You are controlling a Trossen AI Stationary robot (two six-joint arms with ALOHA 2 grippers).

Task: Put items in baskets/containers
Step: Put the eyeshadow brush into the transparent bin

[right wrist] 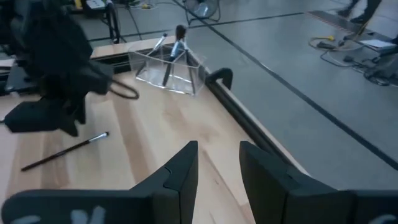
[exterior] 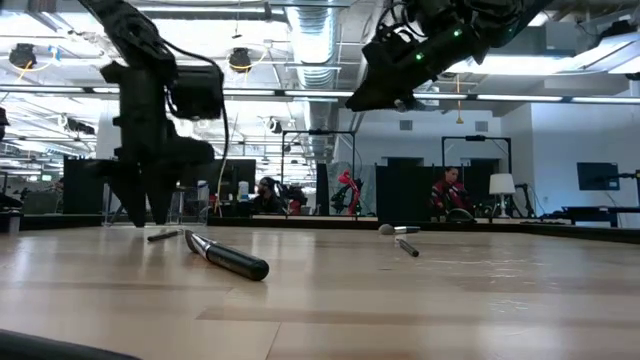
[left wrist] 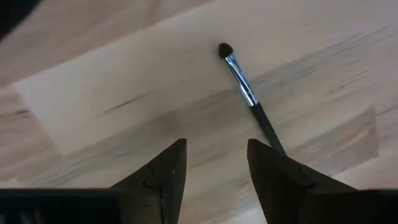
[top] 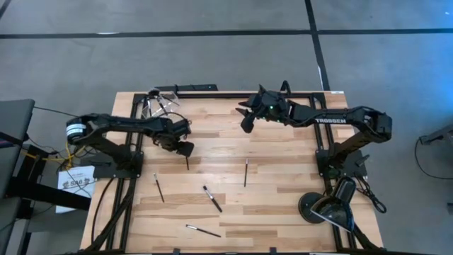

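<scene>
A slim dark-handled brush [left wrist: 245, 92] lies flat on the wooden table [top: 283, 205], with its bristle tip pointing away from my left gripper [left wrist: 214, 146]. That gripper points straight down just above the wood, open, and the brush's handle end runs behind one finger [left wrist: 280, 174]. In the high view the same gripper [top: 187, 150] hovers at the brush's far end [top: 187, 163]. The clear cup [top: 161, 105] stands at the far left edge and holds several brushes [right wrist: 171, 53]. My right gripper [top: 246, 122] hangs high over the far middle, open and empty.
More brushes lie loose on the table: one at the middle [top: 245, 172], one left of it [top: 158, 188], and two nearer the front [top: 212, 199] [top: 203, 230]. A round black lamp base [top: 311, 207] sits at the near right. A black rail [right wrist: 249, 118] runs along the far edge.
</scene>
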